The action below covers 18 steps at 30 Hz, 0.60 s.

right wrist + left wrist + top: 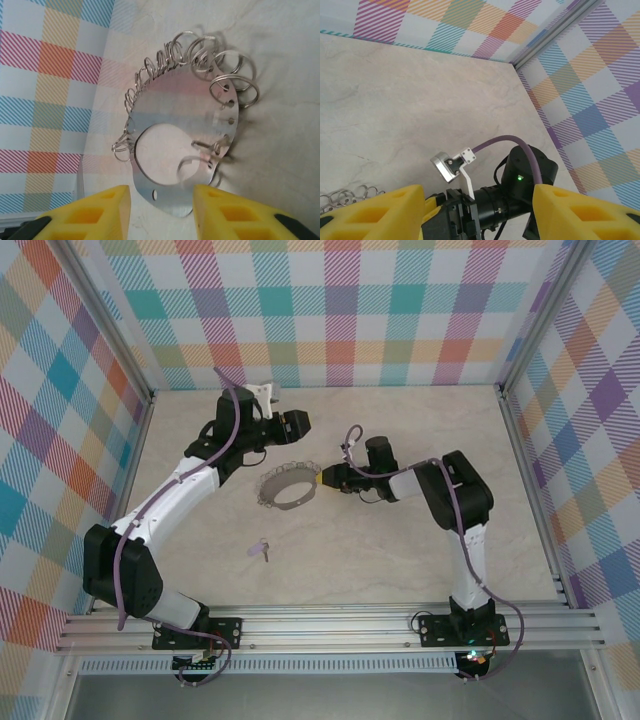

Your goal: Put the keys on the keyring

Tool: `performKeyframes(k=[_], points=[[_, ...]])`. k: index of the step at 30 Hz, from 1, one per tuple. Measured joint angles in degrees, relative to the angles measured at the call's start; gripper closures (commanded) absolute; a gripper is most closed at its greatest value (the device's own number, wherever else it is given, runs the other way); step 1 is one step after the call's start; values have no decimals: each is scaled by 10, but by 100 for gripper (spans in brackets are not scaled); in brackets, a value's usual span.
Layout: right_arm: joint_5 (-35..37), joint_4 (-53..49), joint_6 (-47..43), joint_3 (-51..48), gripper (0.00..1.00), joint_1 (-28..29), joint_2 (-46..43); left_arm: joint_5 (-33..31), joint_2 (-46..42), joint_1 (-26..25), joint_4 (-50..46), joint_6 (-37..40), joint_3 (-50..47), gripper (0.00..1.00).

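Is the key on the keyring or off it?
Off. The key lies alone on the table, apart from the keyring.

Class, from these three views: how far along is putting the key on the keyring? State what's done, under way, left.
Done: nothing yet; the key lies on the table, apart from the keyring. In hand: the right gripper straddles the keyring's near edge, jaws apart; the left gripper hangs open nearby. Left: pick up the key and thread it on.

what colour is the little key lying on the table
Grey, with a pale lilac tag beside it, seen best in the top external view.
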Motion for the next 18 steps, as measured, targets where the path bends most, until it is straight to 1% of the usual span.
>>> performKeyframes(k=[4,8,14,18], points=[[24,-54,-30,-9,60,1,-39,0,0,0,3,0,-5,41],[57,-145,-89,7,60,5,-72,0,0,0,6,0,-10,41],[102,-264,-183,49,61,21,-78,0,0,0,14,0,-11,41],[117,-314,-224,62,61,26,-77,0,0,0,14,0,-11,41]])
